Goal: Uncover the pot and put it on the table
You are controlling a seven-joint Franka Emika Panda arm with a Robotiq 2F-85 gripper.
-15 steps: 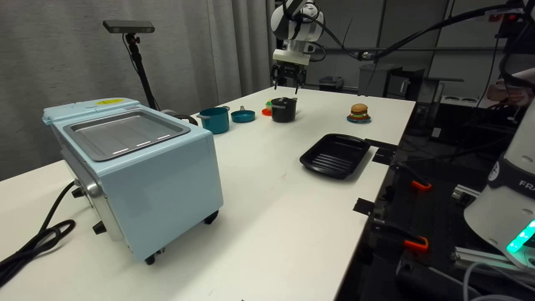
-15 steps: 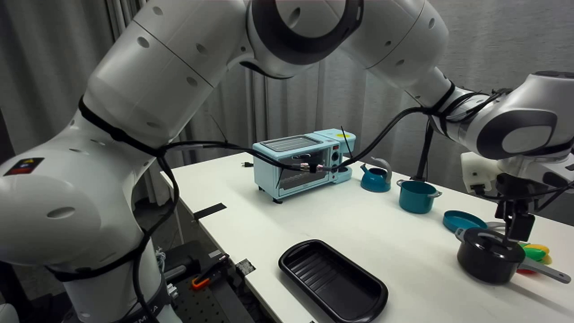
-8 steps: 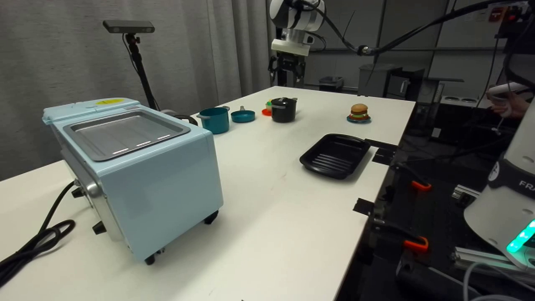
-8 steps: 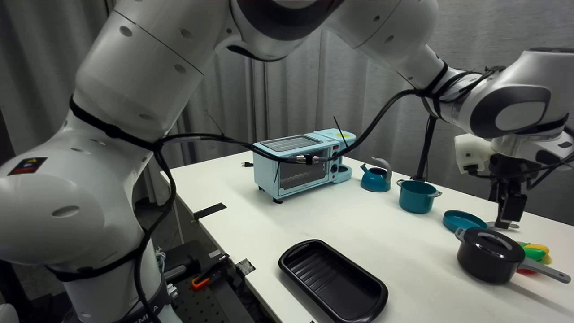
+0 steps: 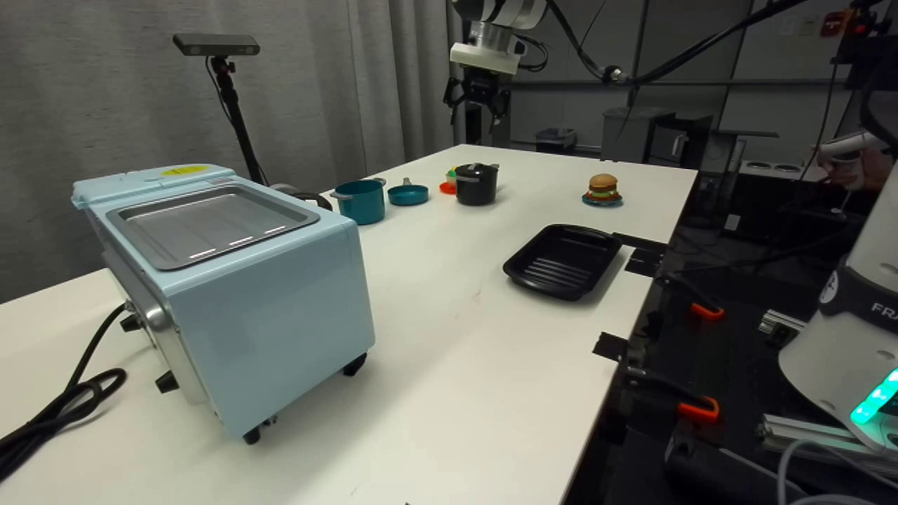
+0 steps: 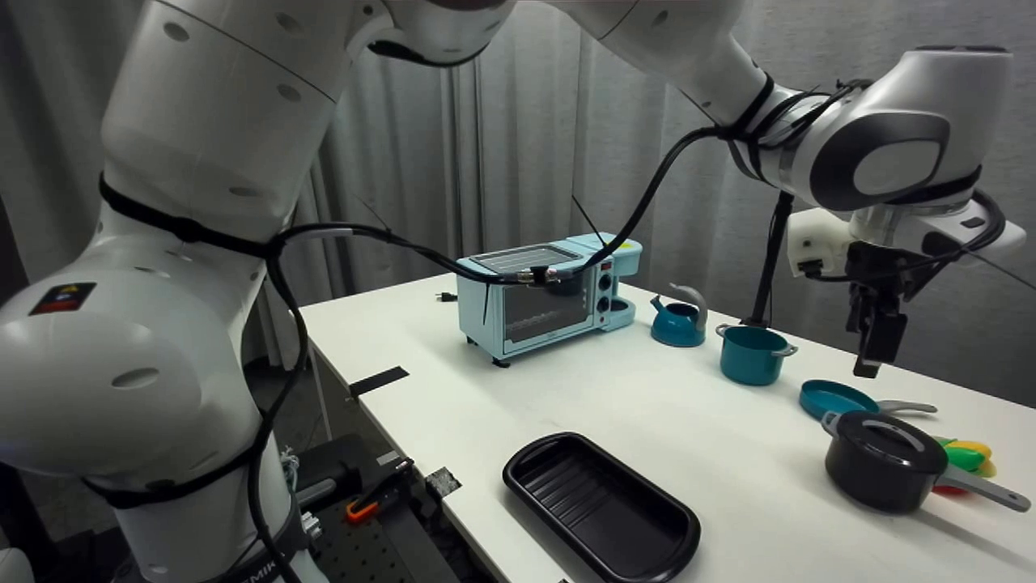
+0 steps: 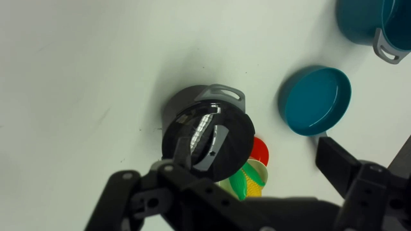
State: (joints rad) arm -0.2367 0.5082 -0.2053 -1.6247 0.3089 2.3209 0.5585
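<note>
We see the pincer [image 5: 473, 125], jaws spread wide, hanging above the counter [image 6: 639, 405], apart from the pot [image 6: 872, 487]. The pot stands upright on the counter, lid [image 6: 868, 443] on, near the teal pan [image 6: 834, 398].

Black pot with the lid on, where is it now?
In an exterior view, the black pot stands toward the right of the picture on the white table, just in front of the teal pan and beside the toy corn.
</note>
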